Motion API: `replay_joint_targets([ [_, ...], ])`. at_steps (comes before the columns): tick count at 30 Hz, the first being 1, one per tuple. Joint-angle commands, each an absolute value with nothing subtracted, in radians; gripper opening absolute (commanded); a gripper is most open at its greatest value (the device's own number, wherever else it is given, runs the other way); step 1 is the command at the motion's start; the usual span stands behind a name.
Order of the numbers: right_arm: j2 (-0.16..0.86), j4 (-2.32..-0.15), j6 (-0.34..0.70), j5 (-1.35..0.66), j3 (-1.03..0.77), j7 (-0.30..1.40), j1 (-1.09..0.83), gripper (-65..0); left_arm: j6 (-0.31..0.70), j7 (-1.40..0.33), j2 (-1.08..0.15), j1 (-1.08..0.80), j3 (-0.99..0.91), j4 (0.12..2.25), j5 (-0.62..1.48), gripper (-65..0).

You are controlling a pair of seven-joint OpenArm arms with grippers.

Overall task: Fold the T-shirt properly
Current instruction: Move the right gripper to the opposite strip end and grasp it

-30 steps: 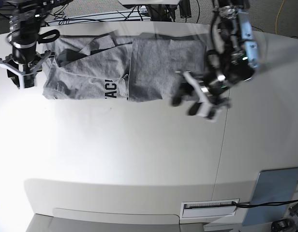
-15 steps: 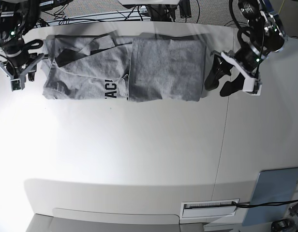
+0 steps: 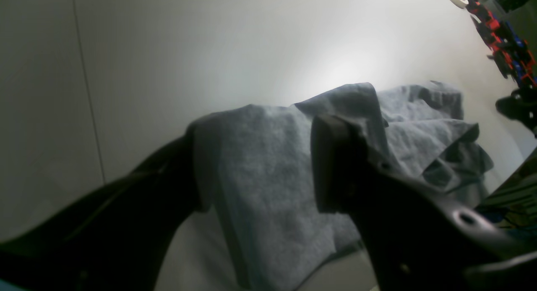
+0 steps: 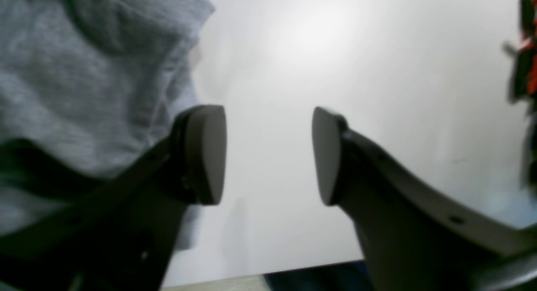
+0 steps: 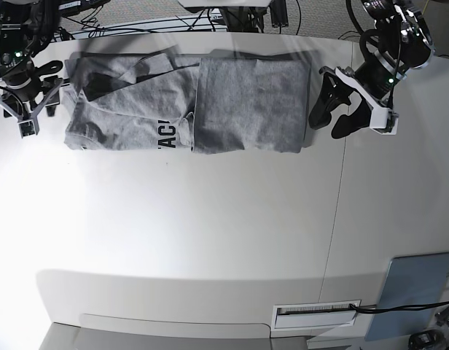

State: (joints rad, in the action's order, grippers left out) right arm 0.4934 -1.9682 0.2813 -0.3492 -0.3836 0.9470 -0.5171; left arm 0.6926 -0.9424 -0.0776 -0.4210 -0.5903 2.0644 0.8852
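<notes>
The grey T-shirt (image 5: 210, 106) lies flat along the table's far side. Its right half is folded over, plain side up, and black letters "AC" (image 5: 169, 135) show on the left half. My left gripper (image 5: 328, 124) is open and empty, just off the shirt's right edge. In the left wrist view its dark fingers (image 3: 335, 169) stand apart, with the shirt (image 3: 268, 186) seen between them. My right gripper (image 5: 36, 111) is open and empty, just left of the shirt's left edge. The right wrist view shows that gripper (image 4: 266, 154) over bare table, with the shirt (image 4: 63, 72) at the left.
The white table (image 5: 210, 233) has a seam (image 5: 340, 197) running front to back on the right. A blue-grey pad (image 5: 414, 288) and a white label slot (image 5: 315, 313) lie at the front right. Cables (image 5: 173, 22) run behind the table's far edge.
My left gripper has moved up and to the right, from over the shirt's right part to just beyond its edge. My right gripper has shifted slightly left. The shirt has not moved.
</notes>
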Motion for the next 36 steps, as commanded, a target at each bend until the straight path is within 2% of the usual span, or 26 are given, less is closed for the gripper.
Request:
replay_joint_targets([
  [1, 0.51, -1.981, 0.277, -0.39, -0.393, 0.975, -0.506, -29.8, 0.698, -0.92, -0.083, -0.421, -0.591, 2.085, 0.913, -30.0],
  [3, 0.509, -1.974, 0.296, -0.458, -0.393, 1.045, -0.485, -29.3, 0.698, -0.92, -0.083, -0.421, -0.591, 2.085, 0.914, -30.0],
  [5, 0.51, -1.941, 0.313, -0.475, -0.393, 1.042, -0.467, -29.4, 0.698, -0.92, -0.083, -0.421, -0.591, 2.085, 0.913, -30.0],
  [15, 0.51, -1.596, 0.443, -0.703, -0.394, 1.124, -0.285, -29.4, 0.698, -0.921, -0.083, -0.421, -0.591, 2.085, 0.913, -30.0],
  [30, 0.51, -1.442, 0.521, -0.907, -0.394, 1.261, -0.266, -29.6, 0.698, -0.92, -0.083, -0.421, -0.591, 2.085, 0.913, -30.0],
  [32, 0.509, -1.442, 0.531, -0.908, -0.394, 1.261, -0.266, -30.8, 0.698, -0.92, -0.083, -0.421, -0.591, 2.085, 0.913, -30.0],
  [36, 0.509, -1.442, 0.554, -0.908, -0.394, 1.277, -0.266, -42.7, 0.698, -0.921, -0.083, -0.421, -0.591, 2.085, 0.913, -30.0],
])
